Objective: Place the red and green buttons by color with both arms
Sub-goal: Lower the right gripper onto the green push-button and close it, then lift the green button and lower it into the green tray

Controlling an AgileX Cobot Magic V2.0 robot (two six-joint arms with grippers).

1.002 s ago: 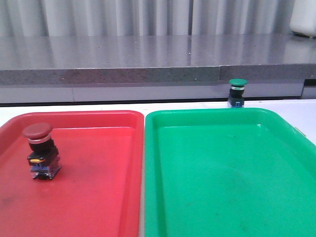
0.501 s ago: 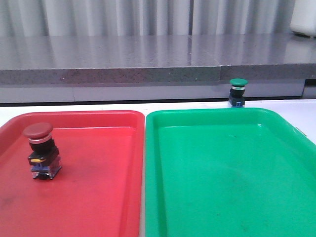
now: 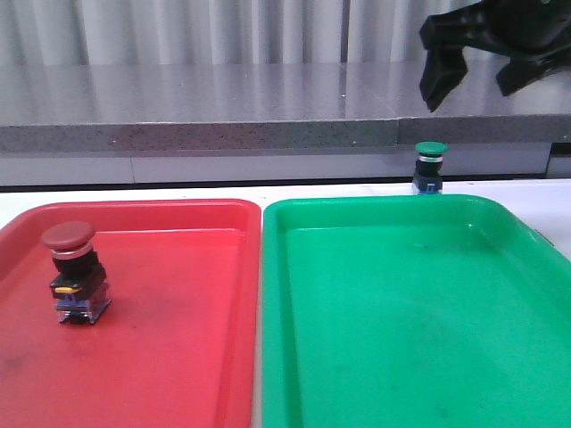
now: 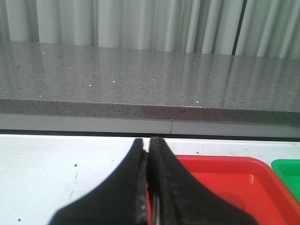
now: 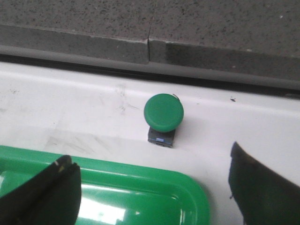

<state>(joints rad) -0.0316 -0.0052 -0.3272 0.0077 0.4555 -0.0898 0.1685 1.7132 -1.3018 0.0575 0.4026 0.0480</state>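
The red button (image 3: 70,267) stands upright in the left part of the red tray (image 3: 178,357). On the white table just behind the green tray (image 3: 401,339), the green button (image 3: 430,167) also stands upright. My right gripper (image 3: 477,85) hangs open above and slightly right of the green button, well clear of it. The right wrist view shows the green button (image 5: 163,112) ahead of the open right gripper (image 5: 152,187), which is over the green tray's far rim (image 5: 140,176). My left gripper (image 4: 150,143) is shut on nothing, high up and out of the front view.
A grey stone ledge (image 3: 268,116) runs along the back of the white table (image 3: 134,192), close behind the green button. The two trays lie side by side and touch. A corner of the green tray (image 4: 288,171) shows in the left wrist view.
My right gripper has come into the front view at the top right, above the green button; it was out of view before. Both buttons stay where they were.
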